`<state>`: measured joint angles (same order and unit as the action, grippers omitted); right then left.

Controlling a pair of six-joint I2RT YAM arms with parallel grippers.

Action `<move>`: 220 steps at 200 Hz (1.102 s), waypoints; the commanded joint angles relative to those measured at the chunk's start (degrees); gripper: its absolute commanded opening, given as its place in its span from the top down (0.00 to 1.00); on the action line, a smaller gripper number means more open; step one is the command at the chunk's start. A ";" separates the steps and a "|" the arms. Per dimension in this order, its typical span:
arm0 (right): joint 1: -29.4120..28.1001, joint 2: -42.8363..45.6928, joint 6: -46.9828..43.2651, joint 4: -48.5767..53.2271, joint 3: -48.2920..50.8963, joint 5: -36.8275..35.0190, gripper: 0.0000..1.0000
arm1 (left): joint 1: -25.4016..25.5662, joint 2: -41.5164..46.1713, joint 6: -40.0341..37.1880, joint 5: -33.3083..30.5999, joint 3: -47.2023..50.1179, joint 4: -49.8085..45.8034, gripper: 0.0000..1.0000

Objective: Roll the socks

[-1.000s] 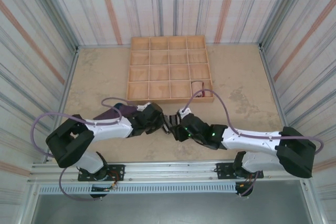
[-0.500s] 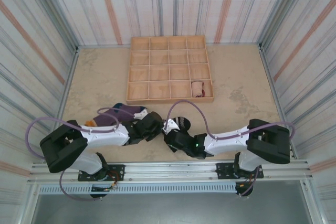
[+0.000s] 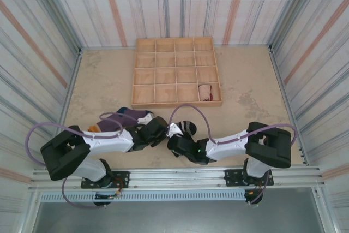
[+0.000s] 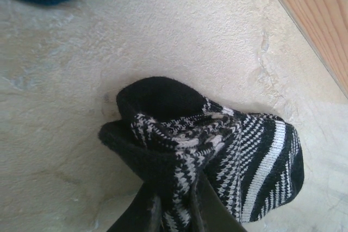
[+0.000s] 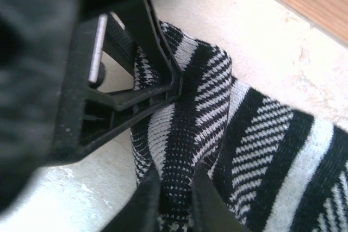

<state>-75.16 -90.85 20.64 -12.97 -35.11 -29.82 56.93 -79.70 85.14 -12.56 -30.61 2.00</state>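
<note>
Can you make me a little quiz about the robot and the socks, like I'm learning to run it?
1. True or false: the left gripper and the right gripper both pinch the striped sock.
2. Where is the peach sock? A. in the left gripper B. in a corner compartment of the tray C. in the right gripper
3. Fill in: seen from above, the purple sock lies to the ___ of the striped sock.
Key: 1 true; 2 B; 3 left.
</note>
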 commanded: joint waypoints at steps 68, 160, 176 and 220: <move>1.30 5.03 -2.37 -6.39 8.47 10.08 1.00 | -8.94 7.09 -24.45 13.25 -3.86 -17.63 0.30; 3.88 8.33 -2.91 -9.18 13.18 17.08 1.00 | -17.02 -7.63 -57.13 35.26 -16.10 -17.41 0.39; 3.80 8.33 -2.71 -9.53 13.49 17.57 1.00 | -17.02 -11.65 -59.75 37.83 -18.10 -16.87 0.42; 3.79 7.98 -2.63 -9.05 13.33 17.94 1.00 | -17.02 -18.53 -63.78 42.23 -20.76 -13.27 0.44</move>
<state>-71.48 -82.76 18.74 -25.39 -23.22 -14.00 40.12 -95.70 26.63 25.02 -49.82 -13.58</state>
